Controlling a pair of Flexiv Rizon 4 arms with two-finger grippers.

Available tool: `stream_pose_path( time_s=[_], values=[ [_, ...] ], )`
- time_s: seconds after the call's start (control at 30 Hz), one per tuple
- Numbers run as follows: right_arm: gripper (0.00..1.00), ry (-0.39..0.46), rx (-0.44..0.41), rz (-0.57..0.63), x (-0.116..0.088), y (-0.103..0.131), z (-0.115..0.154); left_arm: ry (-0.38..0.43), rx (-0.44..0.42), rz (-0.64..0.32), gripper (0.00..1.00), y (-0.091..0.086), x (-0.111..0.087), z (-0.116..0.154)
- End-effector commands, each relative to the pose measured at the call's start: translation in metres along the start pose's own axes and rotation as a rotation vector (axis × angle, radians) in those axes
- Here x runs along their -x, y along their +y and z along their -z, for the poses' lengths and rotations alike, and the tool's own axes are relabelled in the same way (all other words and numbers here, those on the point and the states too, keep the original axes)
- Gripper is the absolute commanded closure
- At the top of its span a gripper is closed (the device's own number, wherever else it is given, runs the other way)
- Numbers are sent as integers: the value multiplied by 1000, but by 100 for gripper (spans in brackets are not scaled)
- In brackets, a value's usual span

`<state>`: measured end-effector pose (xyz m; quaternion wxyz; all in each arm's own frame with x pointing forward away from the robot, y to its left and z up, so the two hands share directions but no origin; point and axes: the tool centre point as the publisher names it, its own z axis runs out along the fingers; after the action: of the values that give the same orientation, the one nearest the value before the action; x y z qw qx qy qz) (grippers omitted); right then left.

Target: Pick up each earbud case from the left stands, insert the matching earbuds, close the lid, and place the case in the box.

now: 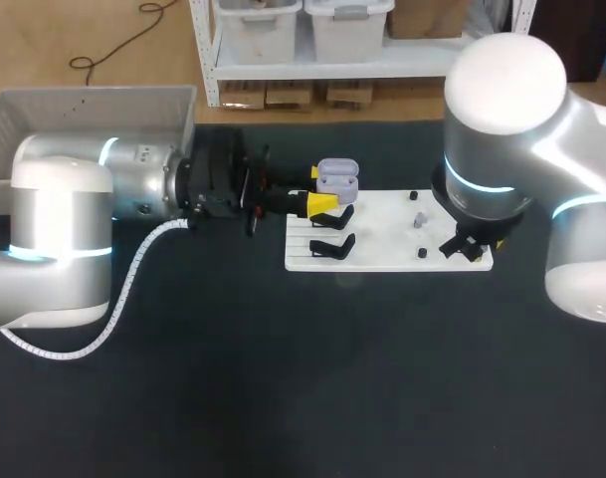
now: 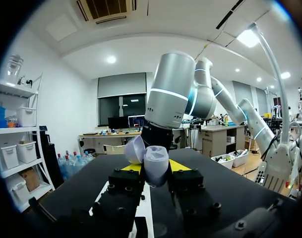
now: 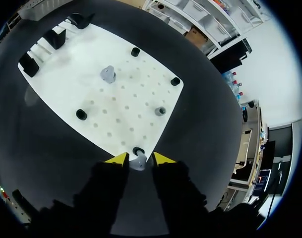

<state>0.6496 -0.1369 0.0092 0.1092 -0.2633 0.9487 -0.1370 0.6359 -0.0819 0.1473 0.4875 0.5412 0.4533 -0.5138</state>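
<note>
**Case held by the left arm, earbud between the right arm's tips**

The left gripper pinches the lavender earbud case between its two yellow tips. The case's lid is swung open. In the head view the case sits at the left end of the white board, close to the two black stands.

The right gripper is at the board's opposite edge, pointing down. Its tips are drawn close around a small pale earbud, which lies just beside a black peg. They appear to touch it from both sides, though the shadow there makes contact hard to confirm.

A second earbud sits further in on the board, well apart from the gripper.

The grey box stands at the table's far left corner, behind the left arm.
</note>
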Motion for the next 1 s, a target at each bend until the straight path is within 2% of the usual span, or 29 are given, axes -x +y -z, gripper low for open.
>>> stream_pose_path(
  time_s=[0.03,0.13,0.2,0.3,0.43,0.63,0.8,0.87,1.0],
  values=[
    [72,-1,-3,-1,2,0,-3,-2,2,-2,100,0,-1,0],
    [72,2,-2,1,2,-1,-4,-2,2,-2,100,0,-1,0],
    [76,2,0,0,2,-1,-4,-2,2,-2,100,0,-1,0],
    [100,2,-1,0,3,-1,-4,-2,2,-2,100,0,-1,0],
    [100,5,-3,-3,1,-1,-2,-2,2,-2,100,0,-1,0],
    [100,14,-20,-41,-4,-1,18,-2,2,-2,100,0,-1,0],
    [100,53,-24,-124,-6,-1,52,-2,2,-2,100,0,-1,0],
    [100,94,-19,-190,-6,-1,67,-2,2,-2,100,0,-1,0],
    [100,114,0,-302,-1,1,106,-2,2,-2,100,0,-1,0]
  ],
)
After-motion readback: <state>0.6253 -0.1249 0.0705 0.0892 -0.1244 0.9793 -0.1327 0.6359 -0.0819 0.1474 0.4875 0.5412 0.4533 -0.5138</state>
